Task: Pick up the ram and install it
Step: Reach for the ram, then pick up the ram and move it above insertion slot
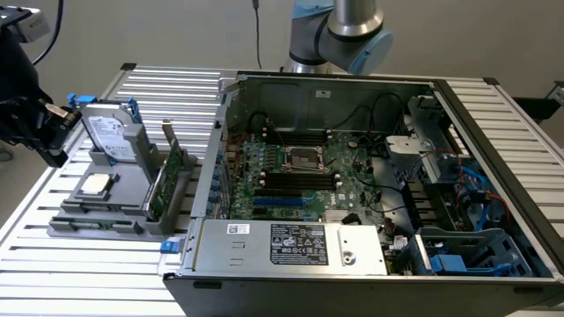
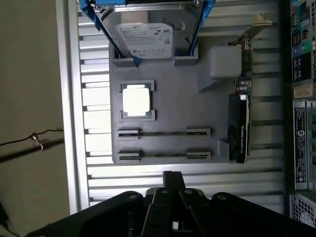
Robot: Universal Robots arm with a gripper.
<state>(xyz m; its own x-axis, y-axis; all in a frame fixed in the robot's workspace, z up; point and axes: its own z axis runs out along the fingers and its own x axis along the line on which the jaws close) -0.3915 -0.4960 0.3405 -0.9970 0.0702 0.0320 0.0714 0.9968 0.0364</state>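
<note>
**Exterior view, left to right.** The gripper (image 2: 173, 176) hung at the grey fixture's (image 2: 197, 106) left end, fingers pressed together and holding nothing. The ram (image 2: 163, 132) stood on edge in the fixture's clips, just beside the processor (image 2: 137, 100) and apart from the expansion card (image 1: 168, 178). The open computer case (image 1: 326, 99) lay to the right. Risk: lowered with its fingers closed, the gripper would probably strike the thin board's top edge instead of straddling it. A skewed grasp might wedge the board in its clips.
</note>
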